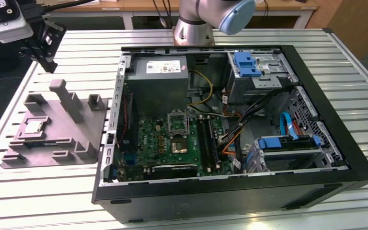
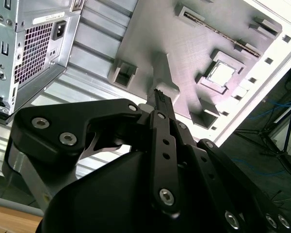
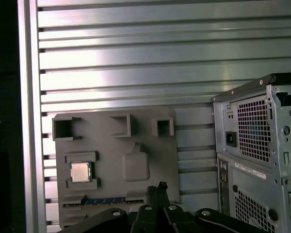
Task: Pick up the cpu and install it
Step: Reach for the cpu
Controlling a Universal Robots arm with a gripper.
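gripper (image 3: 160, 186) closed, empty, well apart from cpu (image 3: 80, 172)

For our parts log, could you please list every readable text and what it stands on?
White label on the grey metal power supply box: illegible.
White strip label on the silver perforated case back: illegible.
Small silver-grey square cpu: no print legible.
No text can be quoted.

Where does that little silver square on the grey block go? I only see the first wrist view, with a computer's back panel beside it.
Observer: The exterior view shows the computer case lying open, with a square socket on its green board.
Operator: Is the arm touching the chip yet?
Observer: No. The gripper hangs in the air, apart from the grey fixture; the cpu lies in its recess, untouched.
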